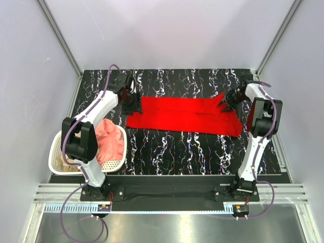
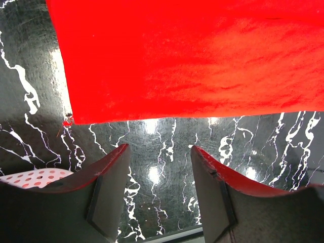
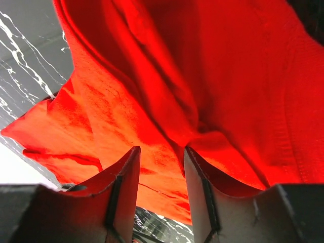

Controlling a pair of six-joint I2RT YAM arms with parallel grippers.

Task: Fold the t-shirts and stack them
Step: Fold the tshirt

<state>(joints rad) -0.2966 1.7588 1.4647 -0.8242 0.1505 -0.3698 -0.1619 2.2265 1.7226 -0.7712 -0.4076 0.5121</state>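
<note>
Red shirt (image 1: 182, 114) lies part-folded, left gripper (image 2: 159, 152) spread short of its edge, right gripper (image 3: 162, 152) spread astride a fold; pink shirt (image 1: 112, 139) waits.

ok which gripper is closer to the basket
Left. The left gripper is at the red shirt's left end, a little beyond the basket. The right gripper is at the shirt's other end, across the table.

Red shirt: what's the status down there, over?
Left gripper open, empty, just off left edge of red t-shirt. Right gripper over raised fold at its right end, grip unclear. Pink shirt in basket, out of the way.
</note>
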